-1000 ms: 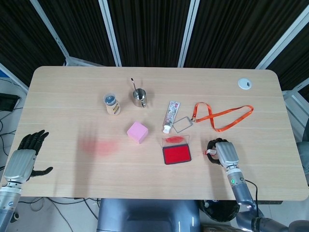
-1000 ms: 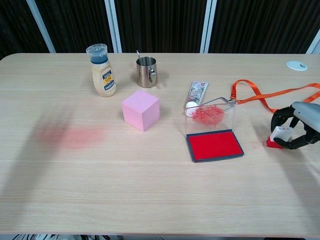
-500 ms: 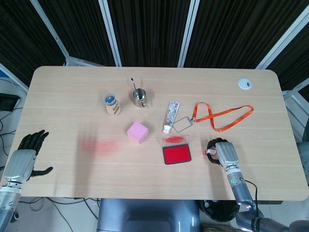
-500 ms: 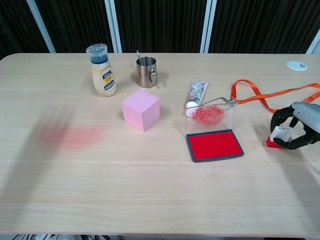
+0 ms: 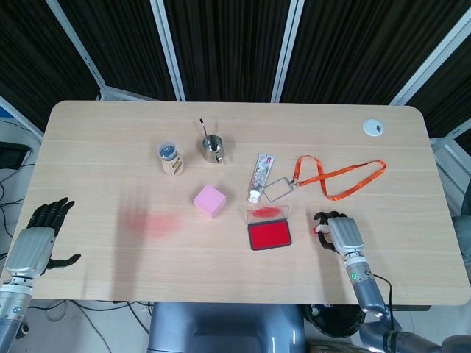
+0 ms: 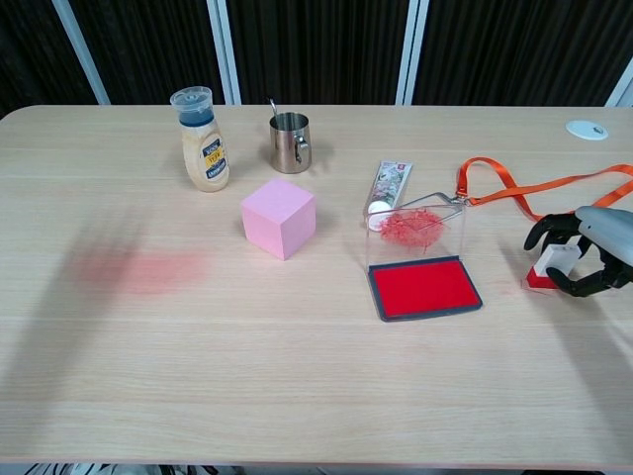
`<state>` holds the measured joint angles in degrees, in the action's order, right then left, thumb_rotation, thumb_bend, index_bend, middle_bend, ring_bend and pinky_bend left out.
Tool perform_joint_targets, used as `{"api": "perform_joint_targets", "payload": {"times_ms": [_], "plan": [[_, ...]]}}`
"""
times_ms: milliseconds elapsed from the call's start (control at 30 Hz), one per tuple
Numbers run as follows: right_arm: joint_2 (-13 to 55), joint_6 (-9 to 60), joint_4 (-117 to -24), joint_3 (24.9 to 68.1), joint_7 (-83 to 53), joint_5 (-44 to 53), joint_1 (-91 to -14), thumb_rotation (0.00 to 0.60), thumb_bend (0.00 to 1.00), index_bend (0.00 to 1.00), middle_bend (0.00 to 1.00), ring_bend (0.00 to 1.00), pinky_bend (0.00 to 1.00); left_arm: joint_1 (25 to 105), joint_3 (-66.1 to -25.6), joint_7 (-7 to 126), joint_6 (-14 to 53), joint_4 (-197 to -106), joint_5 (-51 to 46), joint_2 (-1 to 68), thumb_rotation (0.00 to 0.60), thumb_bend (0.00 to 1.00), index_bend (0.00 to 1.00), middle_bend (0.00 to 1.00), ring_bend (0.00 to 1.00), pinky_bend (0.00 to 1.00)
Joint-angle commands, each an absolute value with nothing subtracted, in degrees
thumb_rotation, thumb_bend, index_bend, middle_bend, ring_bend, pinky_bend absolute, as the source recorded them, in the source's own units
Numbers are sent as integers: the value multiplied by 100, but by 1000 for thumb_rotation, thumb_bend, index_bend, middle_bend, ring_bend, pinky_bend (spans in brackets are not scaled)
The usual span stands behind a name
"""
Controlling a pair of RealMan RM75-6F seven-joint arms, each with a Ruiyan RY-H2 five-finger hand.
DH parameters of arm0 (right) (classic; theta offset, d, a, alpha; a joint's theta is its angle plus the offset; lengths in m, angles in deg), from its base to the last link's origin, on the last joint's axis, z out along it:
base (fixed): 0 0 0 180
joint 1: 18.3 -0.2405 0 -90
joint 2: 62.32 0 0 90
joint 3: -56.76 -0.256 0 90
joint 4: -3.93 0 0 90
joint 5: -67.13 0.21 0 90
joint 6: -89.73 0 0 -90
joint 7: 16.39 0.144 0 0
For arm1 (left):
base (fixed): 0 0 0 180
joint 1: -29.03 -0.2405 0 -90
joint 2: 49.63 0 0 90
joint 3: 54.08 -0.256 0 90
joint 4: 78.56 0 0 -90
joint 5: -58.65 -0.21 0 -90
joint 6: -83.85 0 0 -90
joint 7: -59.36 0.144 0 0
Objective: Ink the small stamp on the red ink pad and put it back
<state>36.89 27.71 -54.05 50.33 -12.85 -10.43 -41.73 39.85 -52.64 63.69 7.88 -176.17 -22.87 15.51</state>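
The small stamp point(image 6: 551, 265), white with a red base, stands on the table to the right of the red ink pad point(image 6: 425, 287). My right hand point(image 6: 584, 247) arches over it with fingers spread, and they seem to be off the stamp. From the head view the stamp point(image 5: 318, 229) peeks out at the left of the right hand point(image 5: 340, 232), near the ink pad point(image 5: 269, 234). The pad's clear lid point(image 6: 415, 233) stands up, smeared red. My left hand point(image 5: 33, 235) hovers over the table's left part, fingers apart and holding nothing.
A pink cube point(image 5: 209, 201), a sauce bottle point(image 5: 171, 158) and a metal cup point(image 5: 213, 147) stand left of the pad. A tube point(image 5: 261, 175) and an orange lanyard point(image 5: 346, 176) with a badge holder point(image 5: 277, 189) lie behind it. A red stain point(image 5: 151, 223) marks the table's left part.
The right hand's fingers have spread apart from around the stamp, which stays standing on the table. The left hand has not moved.
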Motion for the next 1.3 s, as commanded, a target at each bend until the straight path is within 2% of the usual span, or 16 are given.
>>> {"api": "perform_joint_targets", "payload": {"times_ms": [33, 267, 367, 667, 900, 1100, 1300], "plan": [[3687, 2765, -5419, 5029, -1292, -1044, -4175, 600, 528, 350, 431, 298, 351, 3986, -5264, 6367, 787, -17617, -2289, 1551, 600, 22, 0, 0, 0, 0], [3661, 2752, -5477, 5012, -1334, -1033, -4176, 600, 513, 328, 424, 298, 351, 3985, -5265, 6363, 786, -17614, -2293, 1553, 600, 22, 0, 0, 0, 0], [3647, 2744, -5508, 5007, -1362, -1025, -4174, 600, 477, 306, 411, 293, 350, 3984, -5265, 6362, 781, -17613, -2297, 1553, 600, 22, 0, 0, 0, 0], [3555, 2758, -5655, 5017, -1546, -975, -4151, 600, 274, 153, 243, 213, 291, 3982, -5265, 6360, 771, -17614, -2308, 1550, 600, 22, 0, 0, 0, 0], [3379, 2650, -5955, 4997, -1759, -995, -4137, 600, 228, 102, 161, 152, 272, 3979, -5264, 6341, 761, -17615, -2318, 1546, 600, 22, 0, 0, 0, 0], [2843, 2338, -6587, 5017, -2165, -1202, -4092, 600, 206, 68, 135, 132, 270, 3980, -5269, 6325, 760, -17617, -2338, 1538, 600, 22, 0, 0, 0, 0], [1897, 2033, -7611, 5088, -2683, -1302, -3895, 600, 181, 27, 92, 92, 255, 3974, -5295, 6331, 737, -17606, -2409, 1531, 600, 22, 0, 0, 0, 0]]}}
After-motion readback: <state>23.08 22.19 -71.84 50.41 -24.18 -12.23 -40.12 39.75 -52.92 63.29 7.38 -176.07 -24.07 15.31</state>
